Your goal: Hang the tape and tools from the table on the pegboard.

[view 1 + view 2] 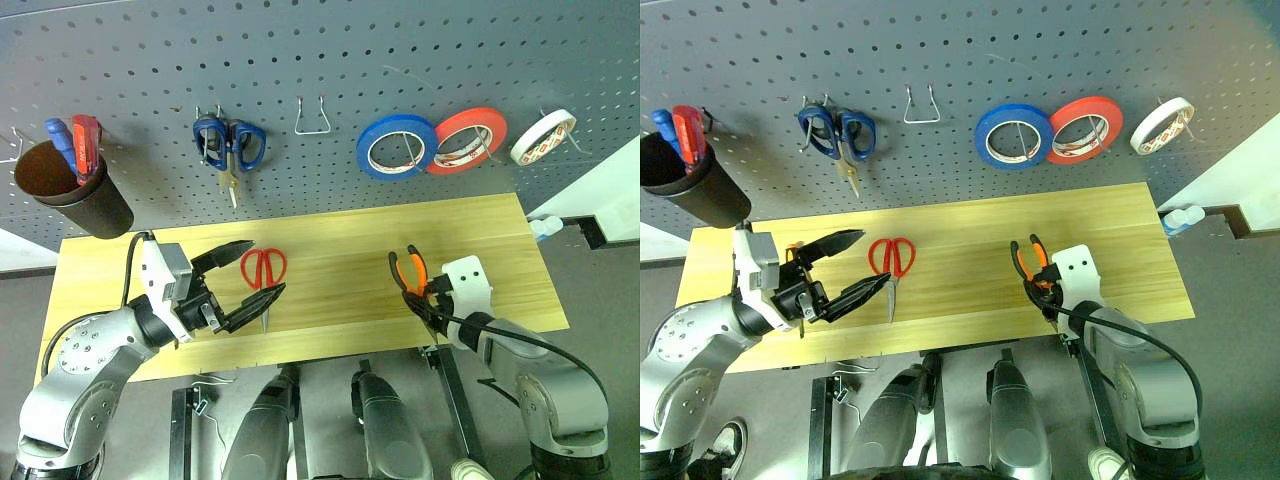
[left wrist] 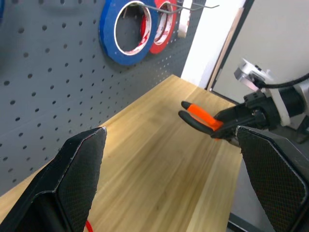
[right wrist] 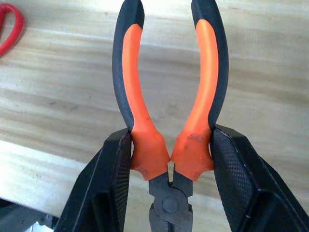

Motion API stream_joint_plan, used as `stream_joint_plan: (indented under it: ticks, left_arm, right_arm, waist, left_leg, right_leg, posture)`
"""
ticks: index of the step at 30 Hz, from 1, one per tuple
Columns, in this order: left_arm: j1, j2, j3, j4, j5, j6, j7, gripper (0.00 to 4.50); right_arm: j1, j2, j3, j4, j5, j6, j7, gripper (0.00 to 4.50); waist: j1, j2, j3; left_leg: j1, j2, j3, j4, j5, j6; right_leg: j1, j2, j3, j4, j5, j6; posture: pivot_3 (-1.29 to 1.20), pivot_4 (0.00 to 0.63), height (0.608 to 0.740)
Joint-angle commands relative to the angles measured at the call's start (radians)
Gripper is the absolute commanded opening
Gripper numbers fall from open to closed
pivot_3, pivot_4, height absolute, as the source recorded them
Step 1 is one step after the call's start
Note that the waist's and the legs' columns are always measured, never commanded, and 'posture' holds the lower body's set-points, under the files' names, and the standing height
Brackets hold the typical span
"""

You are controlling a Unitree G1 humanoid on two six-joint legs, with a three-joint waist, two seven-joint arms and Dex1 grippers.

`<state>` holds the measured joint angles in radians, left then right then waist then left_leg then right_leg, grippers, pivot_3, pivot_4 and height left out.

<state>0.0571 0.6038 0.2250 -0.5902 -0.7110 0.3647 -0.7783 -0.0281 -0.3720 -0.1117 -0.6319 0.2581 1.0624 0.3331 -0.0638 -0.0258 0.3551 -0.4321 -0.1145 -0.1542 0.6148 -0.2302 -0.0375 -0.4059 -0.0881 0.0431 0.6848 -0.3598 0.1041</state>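
My right gripper (image 3: 171,140) is shut on the orange-and-black long-nose pliers (image 1: 410,270), gripping the base of the handles. It holds them just above the right part of the yellow table (image 1: 480,250), handles pointing toward the pegboard (image 1: 320,50). The red-handled scissors (image 1: 263,268) lie flat on the table left of centre. My left gripper (image 1: 267,266) hovers over them, open wide with nothing between its fingers. The whitish tape (image 1: 543,137) hangs from a hook at the pegboard's right end.
On the pegboard hang blue-handled scissors (image 1: 228,145), an empty wire hook (image 1: 312,115), a blue roll (image 1: 396,146) and a red-orange roll (image 1: 467,140). A dark cup (image 1: 75,190) at the left holds a blue marker and a red box cutter. The table's front edge runs just before both grippers.
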Motion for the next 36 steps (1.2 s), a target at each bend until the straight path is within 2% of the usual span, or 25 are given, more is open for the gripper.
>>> stream_joint_plan:
  ticks: [1,9,16,21,30,36]
  left_arm:
    - [-0.004,-0.002,0.029,-0.008,-0.017,-0.025,-0.01,4.5]
    - [0.044,0.037,0.092,-0.04,-0.056,-0.006,-0.036,4.5]
    - [0.12,0.057,0.143,-0.091,-0.103,0.01,-0.024,4.5]
    - [0.1,0.051,0.128,-0.071,-0.096,0.002,-0.024,4.5]
    - [0.074,0.047,0.112,-0.028,-0.073,-0.015,-0.041,4.5]
    - [0.053,0.04,0.091,-0.003,-0.052,-0.025,-0.049,4.5]
  right_arm:
    - [0.018,-0.021,-0.038,-0.044,0.017,-0.042,0.012,2.08]
    - [0.0,-0.065,-0.142,-0.047,0.109,-0.126,0.104,2.08]
    - [-0.085,-0.064,-0.231,-0.045,0.217,-0.16,0.125,2.08]
    - [-0.09,-0.065,-0.24,-0.06,0.275,-0.171,0.127,2.08]
    - [-0.069,-0.075,-0.259,-0.122,0.446,-0.225,0.194,2.08]
    - [-0.104,-0.076,-0.253,-0.159,0.577,-0.226,0.156,2.08]
  waist:
    - [0.001,0.0,0.0]
    - [-0.002,-0.001,-0.001]
    - [0.003,-0.001,-0.002]
    - [0.02,-0.002,-0.002]
    - [0.02,-0.002,-0.003]
    - [0.02,-0.003,-0.007]
  left_leg:
    - [0.0,0.0,0.0,0.0,0.0,0.0]
    - [0.0,0.0,0.001,0.002,0.0,0.0]
    - [0.0,0.0,0.001,0.005,0.0,0.0]
    - [0.0,0.0,0.001,0.008,0.0,0.0]
    - [0.0,0.0,0.002,0.012,0.0,0.0]
    - [0.0,0.0,0.002,0.017,0.0,0.0]
  right_leg:
    - [0.0,0.0,0.0,0.0,0.0,0.0]
    - [0.0,0.0,-0.001,0.002,0.0,0.0]
    - [0.0,0.0,-0.001,0.004,0.0,0.0]
    - [0.001,0.0,-0.001,0.006,0.0,0.0]
    - [0.002,0.0,-0.001,0.009,0.001,0.001]
    - [0.001,0.001,-0.001,0.014,0.001,0.0]
  posture:
    - [-0.03,0.333,0.719]
    - [-0.01,0.32,0.719]
    - [0.0,0.308,0.719]
    - [0.0,0.298,0.719]
    - [-0.01,0.287,0.719]
    - [-0.01,0.281,0.719]
